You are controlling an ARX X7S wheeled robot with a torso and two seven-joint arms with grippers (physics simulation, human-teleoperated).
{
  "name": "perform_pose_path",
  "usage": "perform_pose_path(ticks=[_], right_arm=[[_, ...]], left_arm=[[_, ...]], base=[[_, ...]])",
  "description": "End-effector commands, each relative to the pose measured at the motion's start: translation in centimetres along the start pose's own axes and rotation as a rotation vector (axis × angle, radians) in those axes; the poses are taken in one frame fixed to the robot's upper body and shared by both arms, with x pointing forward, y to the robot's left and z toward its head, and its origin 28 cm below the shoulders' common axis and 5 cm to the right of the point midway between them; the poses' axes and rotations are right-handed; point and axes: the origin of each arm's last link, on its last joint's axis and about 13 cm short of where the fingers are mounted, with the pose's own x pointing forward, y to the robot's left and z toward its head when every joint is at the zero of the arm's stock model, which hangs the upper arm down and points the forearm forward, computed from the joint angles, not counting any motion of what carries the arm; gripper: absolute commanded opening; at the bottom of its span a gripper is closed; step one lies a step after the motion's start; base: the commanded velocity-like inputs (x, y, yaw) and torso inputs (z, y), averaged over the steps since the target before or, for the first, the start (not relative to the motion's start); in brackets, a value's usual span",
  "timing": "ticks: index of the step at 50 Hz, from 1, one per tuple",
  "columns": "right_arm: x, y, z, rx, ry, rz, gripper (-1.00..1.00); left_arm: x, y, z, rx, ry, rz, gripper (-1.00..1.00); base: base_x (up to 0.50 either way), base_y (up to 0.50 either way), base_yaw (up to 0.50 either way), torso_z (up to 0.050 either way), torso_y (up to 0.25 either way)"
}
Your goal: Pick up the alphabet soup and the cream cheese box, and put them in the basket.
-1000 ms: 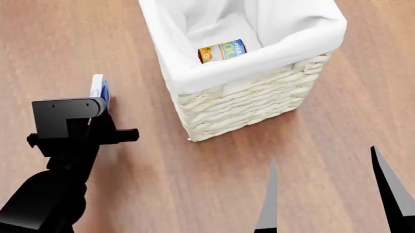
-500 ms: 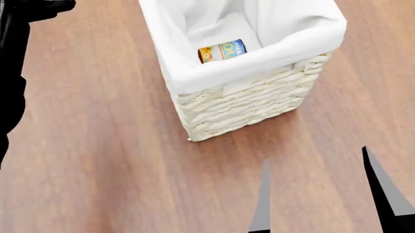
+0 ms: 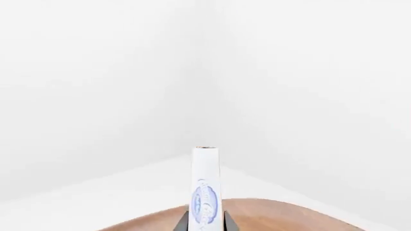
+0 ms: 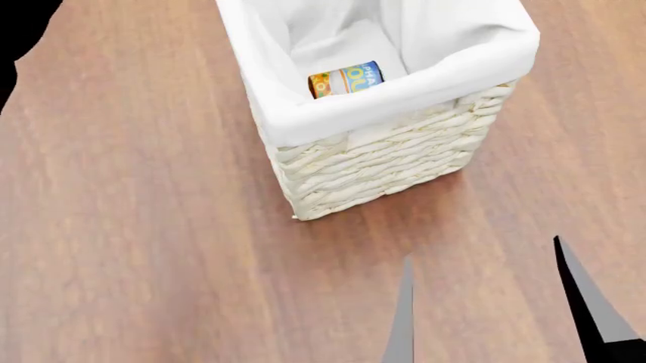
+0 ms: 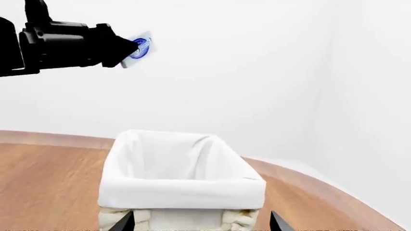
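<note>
The basket (image 4: pixel 383 162), cream wicker with a white liner, stands on the wooden floor. The alphabet soup (image 4: pixel 346 79) lies on its side inside it, blue and yellow label showing. My left gripper (image 3: pixel 207 222) is shut on the cream cheese box (image 3: pixel 207 190), a thin white box with a blue oval logo. In the right wrist view the left gripper (image 5: pixel 130 51) holds the cream cheese box (image 5: pixel 142 47) high in the air, up and to one side of the basket (image 5: pixel 180 185). My right gripper (image 4: pixel 495 318) is open and empty, low in front of the basket.
Brown wooden floor (image 4: pixel 151 227) surrounds the basket. Only a black edge of my left arm (image 4: pixel 18 30) shows in the head view's top left corner. White walls stand behind the floor in both wrist views.
My left arm has lifted up and away with the cream cheese box, leaving the head view almost entirely. The right gripper's fingertips have sunk slightly lower in the head view.
</note>
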Motion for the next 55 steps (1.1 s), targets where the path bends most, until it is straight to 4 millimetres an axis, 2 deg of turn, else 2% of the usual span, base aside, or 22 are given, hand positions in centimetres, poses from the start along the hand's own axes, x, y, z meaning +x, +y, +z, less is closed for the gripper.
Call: perform_pose_path(ticks=[1, 4, 5, 7, 15, 37, 39, 52, 53, 55], right_arm=[[0.0, 0.1, 0.3, -0.003, -0.001, 0.006, 1.00], [-0.1, 0.1, 0.3, -0.006, -0.005, 0.002, 1.00], [-0.3, 0.1, 0.3, -0.006, -0.004, 0.000, 1.00], [-0.2, 0.0, 0.5, -0.006, 0.001, -0.003, 1.00], [-0.3, 0.0, 0.3, -0.001, -0.003, -0.006, 1.00], [-0.6, 0.1, 0.4, 0.007, -0.009, -0.012, 1.00], [-0.3, 0.0, 0.9, 0.006, -0.011, -0.011, 1.00], [-0.6, 0.1, 0.5, 0.002, -0.011, -0.013, 1.00], [-0.7, 0.0, 0.5, 0.000, -0.008, -0.014, 1.00], [-0.7, 0.0, 0.5, -0.001, -0.006, -0.017, 1.00]], left_arm=[[1.6, -1.2, 1.8, 0.040, 0.007, -0.292, -1.00], [1.5, -1.3, 0.7, 0.019, 0.067, -0.356, -1.00], [1.6, -1.1, 0.0, 0.087, 0.063, -0.320, -1.00], [1.6, -0.9, -0.6, 0.043, 0.098, -0.342, -1.00], [0.9, -1.1, -2.2, 0.046, 0.204, -0.431, -1.00], [0.1, -1.1, -3.8, 0.061, 0.286, -0.456, -1.00], [0.2, -1.1, -3.8, 0.048, 0.283, -0.448, -1.00], [0.2, -1.2, -3.6, 0.021, 0.278, -0.457, -1.00], [0.3, -1.1, -3.4, 0.009, 0.278, -0.451, 1.00], [0.4, -1.2, -3.3, 0.045, 0.262, -0.436, 1.00]], base=[[0.00, 0.00, 0.00, 0.000, 0.000], [0.00, 0.00, 0.00, 0.000, 0.000], [0.00, 0.00, 0.00, 0.000, 0.000], [0.00, 0.00, 0.00, 0.000, 0.000], [0.00, 0.00, 0.00, 0.000, 0.001], [0.00, 0.00, 0.00, 0.000, 0.000], [0.00, 0.00, 0.00, 0.000, 0.000], [0.00, 0.00, 0.00, 0.000, 0.001], [0.00, 0.00, 0.00, 0.000, 0.000], [0.00, 0.00, 0.00, 0.000, 0.000]])
